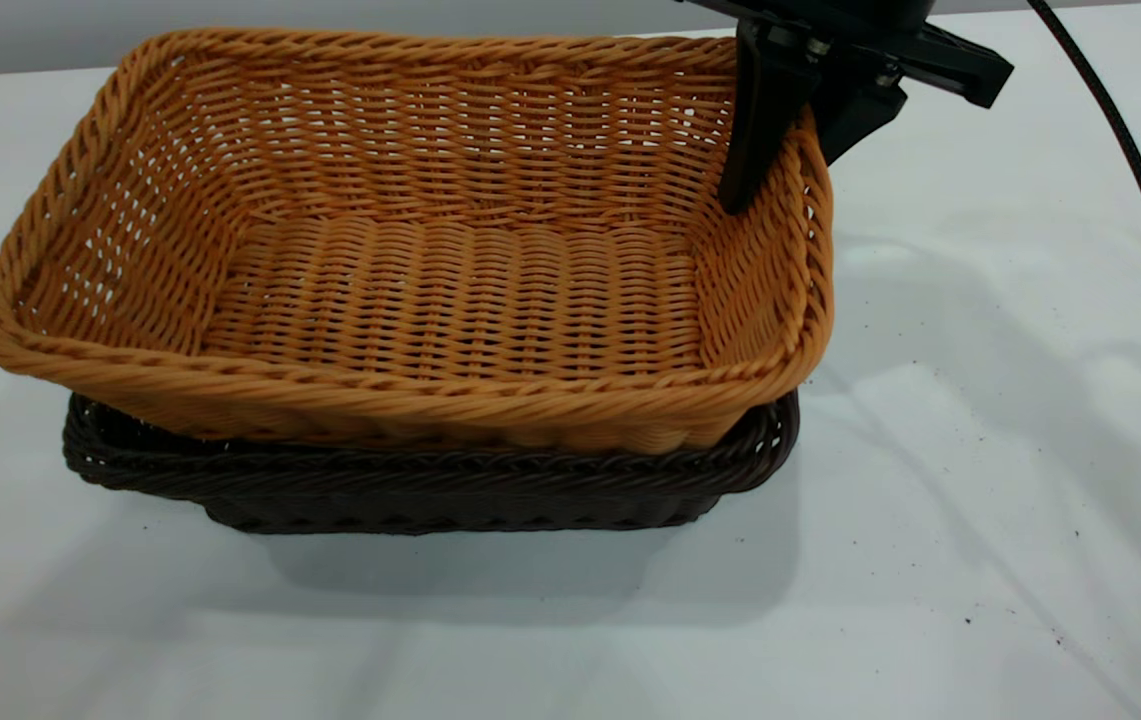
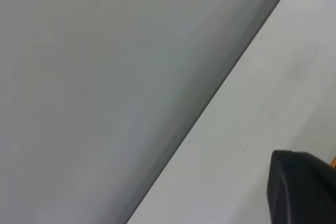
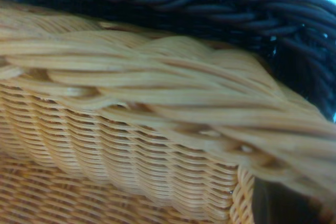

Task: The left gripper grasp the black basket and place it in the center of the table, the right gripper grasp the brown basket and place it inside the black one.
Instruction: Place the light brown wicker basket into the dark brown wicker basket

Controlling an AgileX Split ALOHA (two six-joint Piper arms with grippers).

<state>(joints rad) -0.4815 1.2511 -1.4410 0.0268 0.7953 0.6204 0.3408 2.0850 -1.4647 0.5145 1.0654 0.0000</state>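
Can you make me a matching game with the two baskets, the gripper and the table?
Things:
1. brown basket
2. black basket
3. right gripper
4. table

States:
A. pale white, under everything
B. clamped on the orange-tan rim
C. on the table, underneath
D. tilted, partly sitting in the dark basket

Pairs: 1-D, 2-C, 3-B, 4-A

Pale white table, black basket directly on it, tiny dark specks.
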